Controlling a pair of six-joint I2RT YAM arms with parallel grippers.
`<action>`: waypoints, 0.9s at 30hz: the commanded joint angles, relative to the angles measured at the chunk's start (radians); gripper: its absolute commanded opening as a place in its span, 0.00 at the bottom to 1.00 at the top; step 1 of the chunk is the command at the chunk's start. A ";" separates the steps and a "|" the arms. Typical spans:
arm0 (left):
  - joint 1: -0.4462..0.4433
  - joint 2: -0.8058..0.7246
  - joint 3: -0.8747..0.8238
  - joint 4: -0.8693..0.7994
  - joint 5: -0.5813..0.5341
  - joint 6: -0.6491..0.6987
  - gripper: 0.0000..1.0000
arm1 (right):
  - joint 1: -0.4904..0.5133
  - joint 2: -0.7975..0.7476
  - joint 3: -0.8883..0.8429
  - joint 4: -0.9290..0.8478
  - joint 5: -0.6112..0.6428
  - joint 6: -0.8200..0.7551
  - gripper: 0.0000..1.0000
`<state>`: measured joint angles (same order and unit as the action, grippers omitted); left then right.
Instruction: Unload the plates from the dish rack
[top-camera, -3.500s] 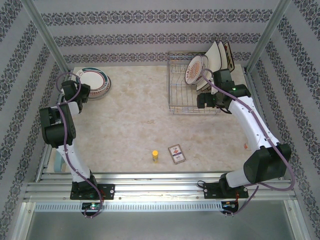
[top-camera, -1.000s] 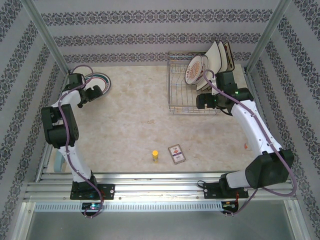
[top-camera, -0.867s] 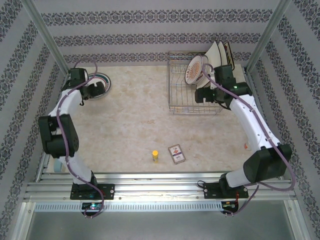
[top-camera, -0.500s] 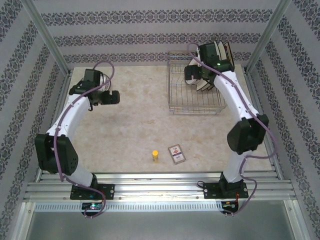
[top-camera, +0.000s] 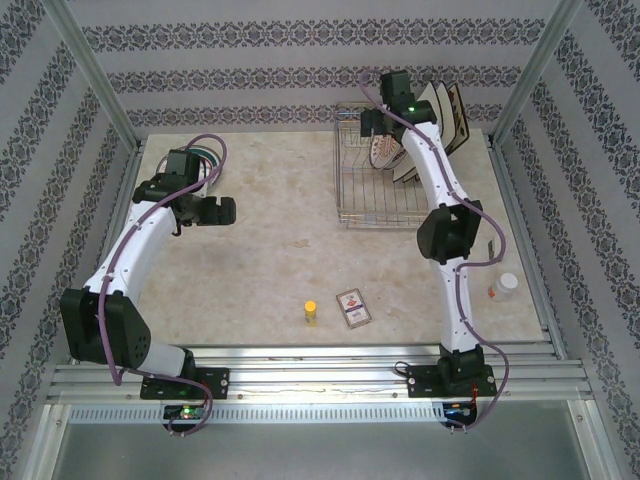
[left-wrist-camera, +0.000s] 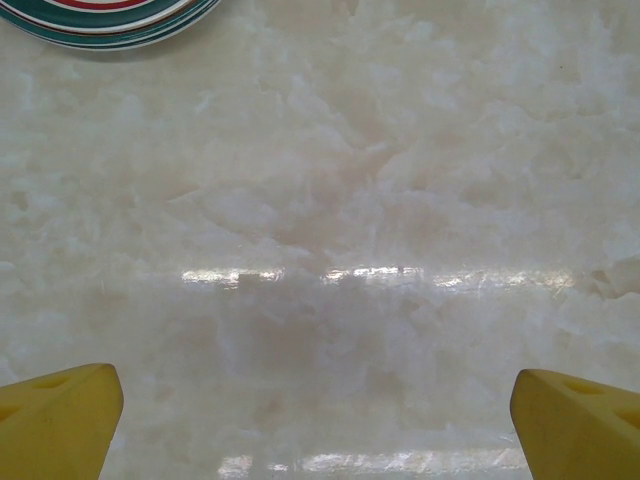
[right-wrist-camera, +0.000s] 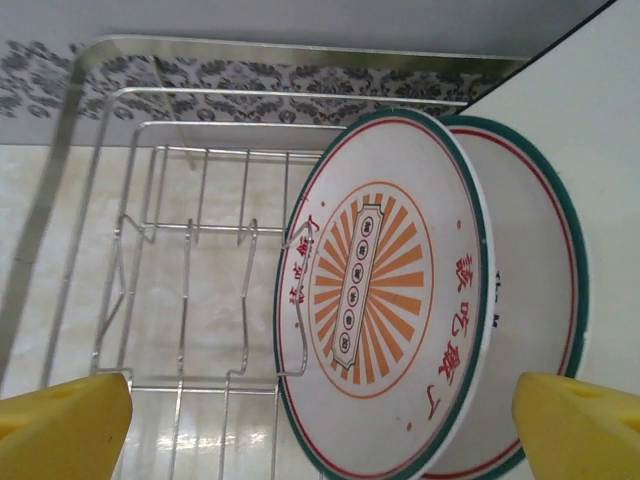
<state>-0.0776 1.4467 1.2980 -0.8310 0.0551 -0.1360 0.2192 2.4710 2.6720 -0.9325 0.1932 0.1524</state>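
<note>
Plates (right-wrist-camera: 385, 300) with green rims are stood upright in the dish rack (right-wrist-camera: 190, 240) at the far right of the table (top-camera: 280, 250), the rear one largely hidden by the front one. The right gripper (right-wrist-camera: 320, 430) is held wide open and empty, clear of them, its arm stretched out over the rack. The left gripper (left-wrist-camera: 320, 425) is likewise spread wide, nothing gripped, above bare table; a stacked plate (left-wrist-camera: 110, 15) is cut off at the frame's top.

Shiny chrome wire dish rack (right-wrist-camera: 190, 228), smooth glazed-looking round white plate with green rim (right-wrist-camera: 385, 290), glossy cream marble-look tabletop (left-wrist-camera: 330, 180) catching glare toward 6 o'clock, matte yellow foamy-looking finger pads (left-wrist-camera: 55, 420).
</note>
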 joint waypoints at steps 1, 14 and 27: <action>-0.008 0.008 -0.005 -0.038 -0.027 0.021 1.00 | -0.004 0.039 0.056 -0.034 0.062 0.020 0.98; -0.008 0.024 0.014 -0.036 -0.044 0.035 1.00 | -0.028 0.089 0.032 0.025 -0.023 0.057 0.87; -0.007 0.015 0.012 -0.054 -0.061 0.041 1.00 | -0.027 0.158 0.083 0.062 0.012 0.087 0.59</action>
<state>-0.0776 1.4654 1.2980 -0.8394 0.0166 -0.1116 0.1921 2.6171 2.7205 -0.8902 0.1944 0.2214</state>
